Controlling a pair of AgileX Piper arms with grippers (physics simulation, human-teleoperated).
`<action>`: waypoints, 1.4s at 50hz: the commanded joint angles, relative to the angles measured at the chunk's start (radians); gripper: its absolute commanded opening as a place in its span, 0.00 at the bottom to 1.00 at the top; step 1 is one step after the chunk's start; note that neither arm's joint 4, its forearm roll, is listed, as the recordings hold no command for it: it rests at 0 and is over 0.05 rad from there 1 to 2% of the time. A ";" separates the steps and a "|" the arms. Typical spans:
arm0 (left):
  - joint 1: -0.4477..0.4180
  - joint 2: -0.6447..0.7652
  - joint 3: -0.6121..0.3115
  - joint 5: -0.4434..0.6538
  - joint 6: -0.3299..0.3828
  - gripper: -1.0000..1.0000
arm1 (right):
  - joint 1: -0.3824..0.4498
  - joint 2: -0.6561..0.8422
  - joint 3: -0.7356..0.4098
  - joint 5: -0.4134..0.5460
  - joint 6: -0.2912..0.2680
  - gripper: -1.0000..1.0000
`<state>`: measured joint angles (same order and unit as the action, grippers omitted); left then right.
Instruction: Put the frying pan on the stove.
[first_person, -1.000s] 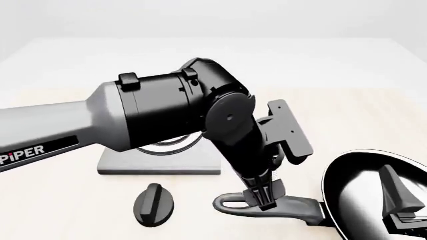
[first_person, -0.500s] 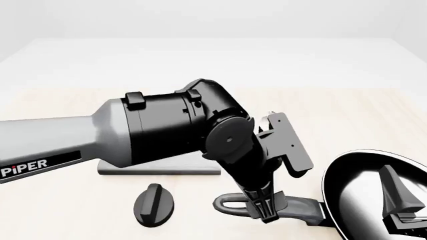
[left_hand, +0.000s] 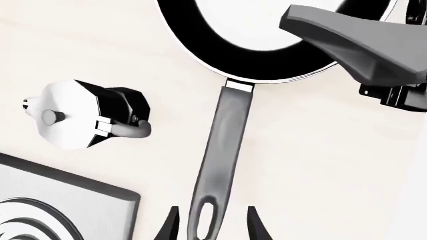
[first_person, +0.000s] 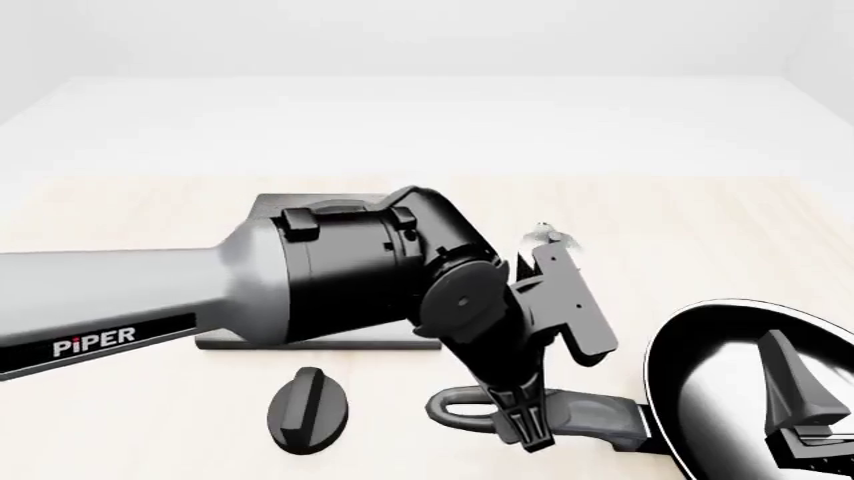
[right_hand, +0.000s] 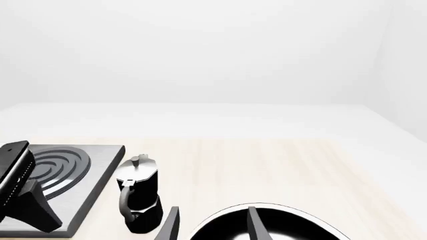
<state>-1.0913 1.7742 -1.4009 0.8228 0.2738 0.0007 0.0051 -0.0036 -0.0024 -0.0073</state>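
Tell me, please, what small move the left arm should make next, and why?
Probably close the left claw on the glossy black frying pan's long grey handle: the open fingers straddle its looped end, and the pan sits apart from the square grey stove plate.

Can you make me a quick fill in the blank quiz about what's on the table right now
1. The left gripper straddles the frying pan's ____.
2. The small moka pot stands between the pan and the ____.
3. In the front view, the black oval knob lies on the table in front of the ____.

Missing words: handle; stove; stove
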 joint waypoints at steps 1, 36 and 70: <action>0.022 0.023 0.001 -0.024 0.009 1.00 | 0.000 0.000 0.000 0.000 0.000 1.00; 0.001 0.046 0.061 -0.119 -0.021 1.00 | 0.000 0.000 0.000 0.000 0.000 1.00; 0.003 0.074 0.121 -0.212 -0.047 1.00 | 0.000 0.000 0.000 0.000 0.000 1.00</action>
<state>-1.0934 1.8396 -1.2862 0.6288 0.2299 0.0007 0.0051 -0.0036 -0.0024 -0.0073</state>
